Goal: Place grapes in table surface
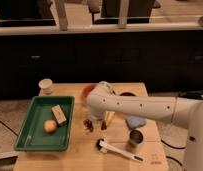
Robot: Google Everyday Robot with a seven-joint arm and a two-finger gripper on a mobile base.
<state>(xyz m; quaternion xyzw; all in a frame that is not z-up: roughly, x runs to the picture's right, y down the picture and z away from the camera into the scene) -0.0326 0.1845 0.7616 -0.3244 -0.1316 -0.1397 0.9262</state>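
Note:
The grapes (88,125), a small dark reddish cluster, are low over or on the light tan table surface (80,152), just right of the green tray; I cannot tell whether they touch the wood. My gripper (95,124) hangs from the white arm, which reaches in from the right. It is right at the grapes, and its wrist covers the area above them.
A green tray (27,142) on the left holds an orange fruit (50,126) and a tan block (58,114). A white cup (45,85) stands at the back left, a red bowl (87,90) behind the arm. A blue cloth (135,121), a metal cup (136,137) and a white-handled brush (117,149) lie to the right.

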